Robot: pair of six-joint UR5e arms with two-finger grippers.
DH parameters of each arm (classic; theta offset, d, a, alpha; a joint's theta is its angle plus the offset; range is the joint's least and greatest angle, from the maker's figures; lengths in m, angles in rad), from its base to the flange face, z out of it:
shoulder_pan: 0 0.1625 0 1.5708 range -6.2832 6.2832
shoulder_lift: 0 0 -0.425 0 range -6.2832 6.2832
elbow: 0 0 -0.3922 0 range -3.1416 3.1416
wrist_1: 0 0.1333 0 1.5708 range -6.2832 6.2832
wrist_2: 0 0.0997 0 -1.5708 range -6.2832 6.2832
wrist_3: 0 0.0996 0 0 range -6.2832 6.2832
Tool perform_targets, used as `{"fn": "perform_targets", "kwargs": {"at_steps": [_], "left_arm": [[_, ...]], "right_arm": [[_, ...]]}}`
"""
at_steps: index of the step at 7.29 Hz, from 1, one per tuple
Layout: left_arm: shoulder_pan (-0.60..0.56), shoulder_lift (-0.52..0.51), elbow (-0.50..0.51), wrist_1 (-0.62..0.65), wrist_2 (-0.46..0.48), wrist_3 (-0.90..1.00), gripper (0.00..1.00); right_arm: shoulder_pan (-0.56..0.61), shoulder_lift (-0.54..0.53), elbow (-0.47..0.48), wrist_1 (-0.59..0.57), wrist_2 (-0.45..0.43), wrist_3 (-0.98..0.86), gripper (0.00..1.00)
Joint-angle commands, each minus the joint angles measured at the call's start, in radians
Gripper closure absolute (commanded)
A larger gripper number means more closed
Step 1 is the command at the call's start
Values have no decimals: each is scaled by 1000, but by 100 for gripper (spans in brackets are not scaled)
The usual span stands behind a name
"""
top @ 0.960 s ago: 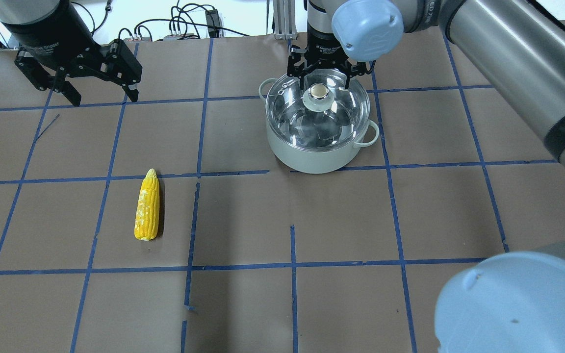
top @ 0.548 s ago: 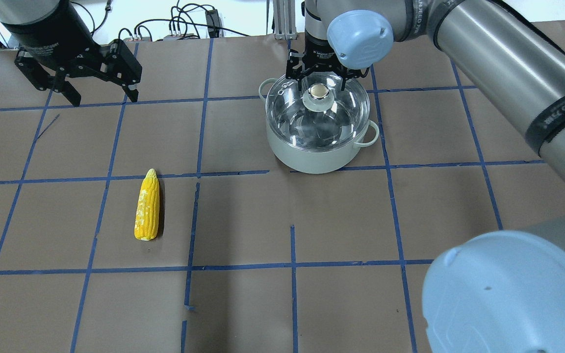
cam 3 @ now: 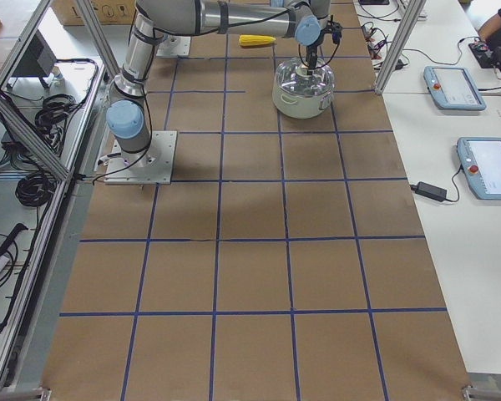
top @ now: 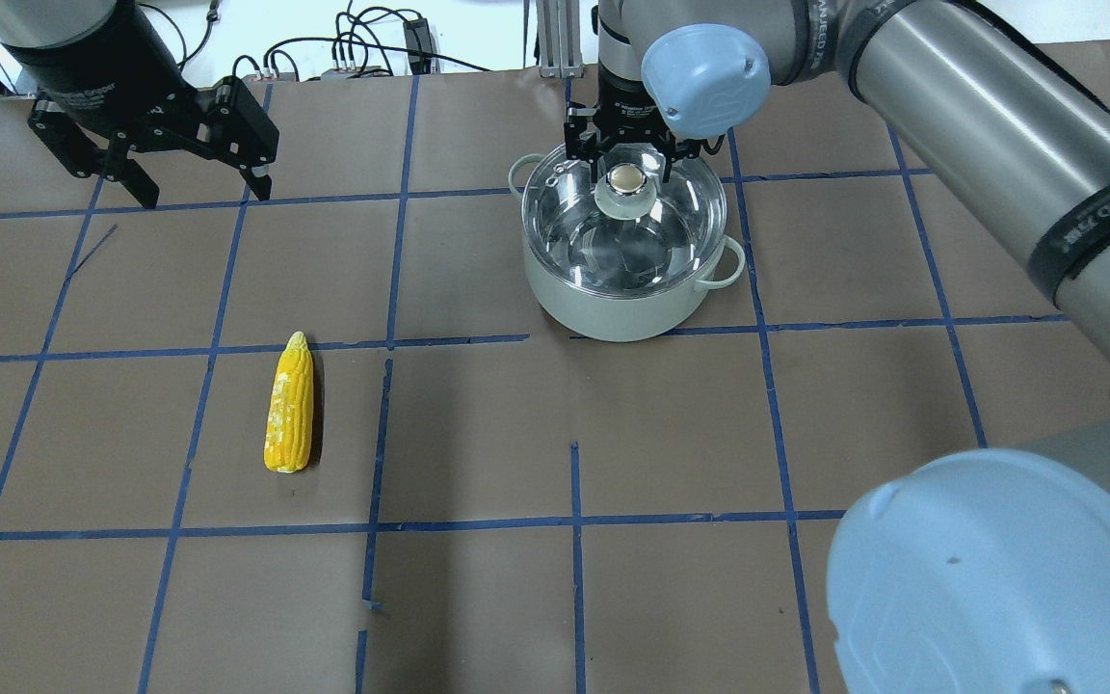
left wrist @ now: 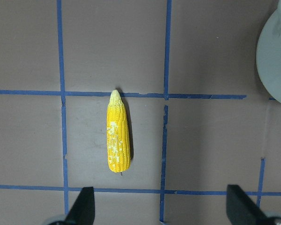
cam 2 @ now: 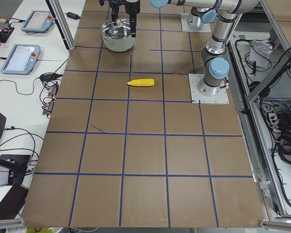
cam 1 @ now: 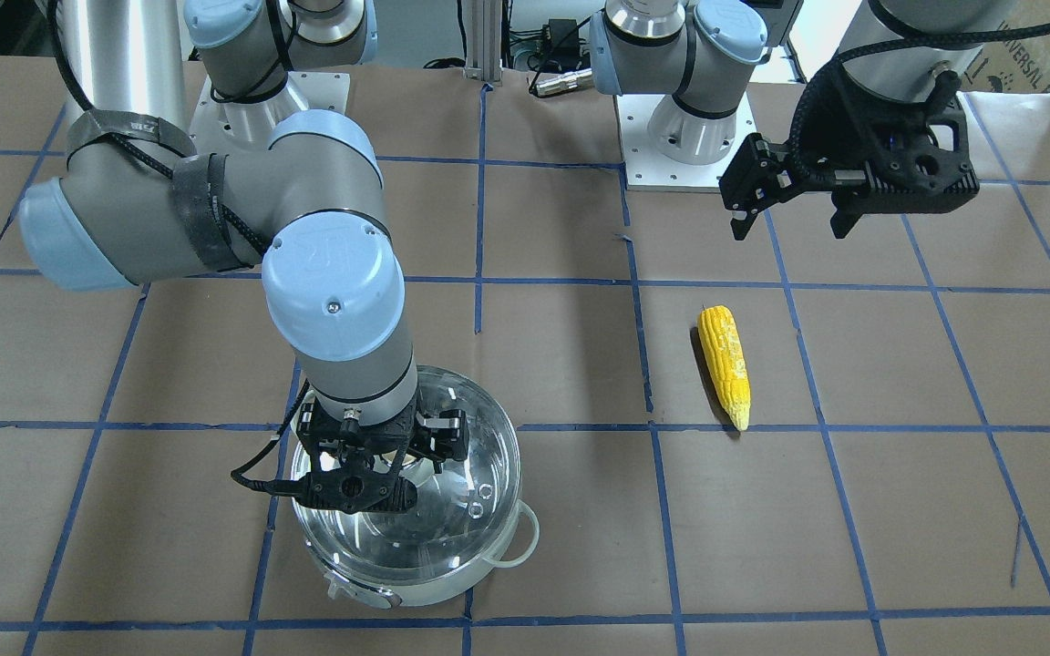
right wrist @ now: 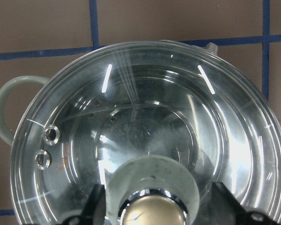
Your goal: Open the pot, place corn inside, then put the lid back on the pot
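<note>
The pot stands at the far middle of the table with the glass lid on it. My right gripper is open over the lid, one finger on each side of the knob. In the right wrist view the fingers flank the knob without clamping it. The corn lies flat on the table to the left, tip pointing away from me. My left gripper is open and empty, held high above the table's far left. Its wrist view looks down on the corn.
Brown table covering with a blue tape grid. Cables and a metal post lie beyond the far edge. My right arm's elbow fills the near right corner of the overhead view. Operator pendants lie on the side bench.
My right gripper has moved slightly down and come closer around the lid's knob. The left arm, corn, pot and lid have not moved.
</note>
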Motion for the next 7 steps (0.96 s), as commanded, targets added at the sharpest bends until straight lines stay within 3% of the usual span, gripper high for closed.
{"fn": "perform_targets", "kwargs": {"at_steps": [1,4,7], "left_arm": [[0,0,0,1,0,-2,0],[0,0,0,1,0,0,0],[0,1,2,-1,3,6,0]], "right_arm": [[2,0,0,7,1,0,50],[4,-3,-9,23,1,1,62],[-4,-24,-139,213,1,-2,62]]}}
